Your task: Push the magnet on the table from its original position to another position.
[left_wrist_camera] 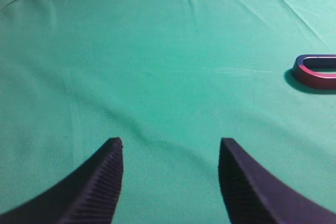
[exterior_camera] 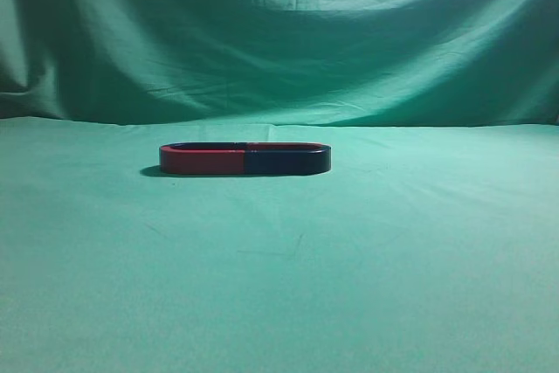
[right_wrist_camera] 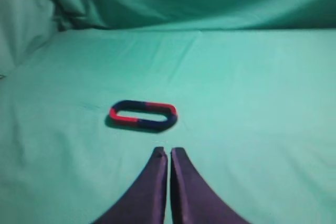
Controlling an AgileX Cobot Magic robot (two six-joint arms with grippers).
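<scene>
**2 horseshoe magnets stuck end to end, and only 1 has to move**

Exterior view: 2 flat U-shaped magnets lie tip to tip, making 1 closed oval in the middle of the table [exterior_camera: 279, 286]. The magnet [exterior_camera: 288, 162] to push is the right half here, with the dark navy front arm. The other magnet [exterior_camera: 201, 161], red in front, is the left half. Neither arm shows in this view. My guess is it's stiff, dense for its size and smooth-sided, so it should slide over the cloth rather than tip. The cloth has soft wrinkles that might drag on it a bit.

Left wrist view: the left gripper [left_wrist_camera: 170, 153] has its fingers spread wide apart over bare cloth. Only the curved red end of the oval peeks in at the right edge, well apart from it.

Right wrist view: the right gripper [right_wrist_camera: 169, 153] has its fingers pressed together with nothing between them, held high above the table, well away from the oval. That makes a decent blunt pusher. No need to grab anything. I'd press on the navy arm's long side or the rounded bend, low down. The catch, I reckon, is that its partner will cling on and come along for the ride.
</scene>
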